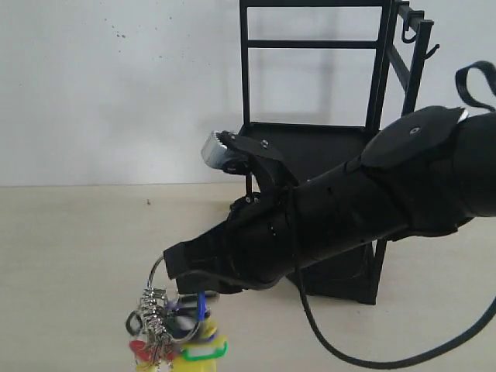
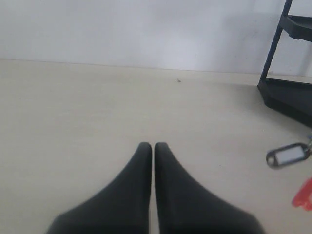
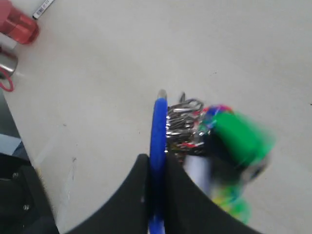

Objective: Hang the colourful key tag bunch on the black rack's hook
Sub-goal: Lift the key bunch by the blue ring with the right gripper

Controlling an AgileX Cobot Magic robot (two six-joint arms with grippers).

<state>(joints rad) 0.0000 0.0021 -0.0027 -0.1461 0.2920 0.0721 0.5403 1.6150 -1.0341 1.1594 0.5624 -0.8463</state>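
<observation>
The colourful key tag bunch (image 1: 177,335) hangs just above the table at the bottom left, with silver rings, red, yellow and green tags. My right gripper (image 1: 183,268) reaches across and is shut on its blue loop (image 3: 158,127); the rings (image 3: 183,122) and a blurred green tag (image 3: 240,137) dangle beside the fingers (image 3: 181,181). The black rack (image 1: 322,147) stands behind the arm. Its short hook (image 1: 432,51) sticks out of the side frame at the upper right, far above the bunch. My left gripper (image 2: 153,146) is shut and holds nothing, well above bare table.
A curled J-shaped hook (image 1: 407,34) hangs on the rack's top bar. The rack's base (image 2: 290,95) shows in the left wrist view, with a grey tag (image 2: 287,156) and a red tag (image 2: 304,195) nearby. A red cylinder (image 3: 19,27) lies by the table's left edge in the right wrist view.
</observation>
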